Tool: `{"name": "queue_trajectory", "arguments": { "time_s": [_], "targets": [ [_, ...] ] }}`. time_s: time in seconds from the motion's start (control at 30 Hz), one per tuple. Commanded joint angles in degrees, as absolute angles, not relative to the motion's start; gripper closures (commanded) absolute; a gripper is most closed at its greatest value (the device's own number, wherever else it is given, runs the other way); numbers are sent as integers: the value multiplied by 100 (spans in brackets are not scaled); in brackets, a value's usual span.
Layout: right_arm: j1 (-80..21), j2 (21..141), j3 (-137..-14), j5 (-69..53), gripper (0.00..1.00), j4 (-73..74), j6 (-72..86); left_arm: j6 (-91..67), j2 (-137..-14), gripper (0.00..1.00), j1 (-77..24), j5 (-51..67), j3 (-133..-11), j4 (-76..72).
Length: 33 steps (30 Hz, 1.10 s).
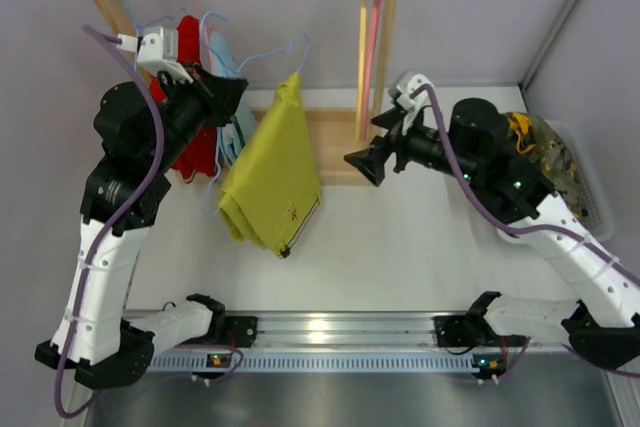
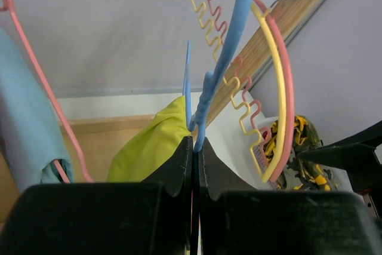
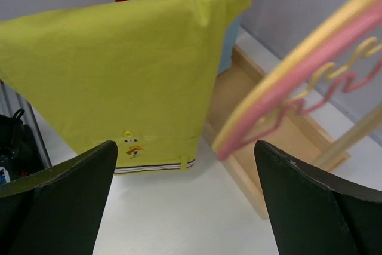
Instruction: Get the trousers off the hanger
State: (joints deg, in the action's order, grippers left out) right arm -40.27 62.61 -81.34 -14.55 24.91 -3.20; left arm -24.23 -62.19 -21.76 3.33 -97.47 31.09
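Trousers are hanging, seemingly soft and light, on the hanger, which the left gripper is clamping; the right gripper is standing open, likely best pinching their lower hem.

Closed left gripper on blue hanger

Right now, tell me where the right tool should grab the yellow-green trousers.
Best pinch the striped lower hem of the yellow-green trousers, coming from the robot's right with the open right tool: that edge hangs loose and faces it.
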Motion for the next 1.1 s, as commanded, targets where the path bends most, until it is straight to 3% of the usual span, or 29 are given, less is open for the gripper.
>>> {"name": "queue_trajectory", "arguments": {
  "time_s": [0.0, 0.3, 0.5, 0.77, 1.07],
  "targets": [
    [-4831, 6626, -8420, -1108, 1, 2171, -395, -2584, -6406, 100, -2188, 89, -10125, 2582],
    [-6414, 7233, -8227, 261, 1, 1557, -791, -2242, -7214, 100, -2311, -1037, -10853, 3768],
    [-7083, 7471, -7754, 439, 1, 739, -1221, -2101, -7584, 100, -2548, -1344, -11074, 3788],
    [-7356, 7461, -6338, 1071, 0, -1404, -1257, -2083, -7901, 100, -2821, -1477, -11593, 3788],
    [-7708, 8094, -6495, 1721, 1, -1985, -1248, -2206, -8016, 100, -2944, -1415, -11768, 3779]
  ]
}}
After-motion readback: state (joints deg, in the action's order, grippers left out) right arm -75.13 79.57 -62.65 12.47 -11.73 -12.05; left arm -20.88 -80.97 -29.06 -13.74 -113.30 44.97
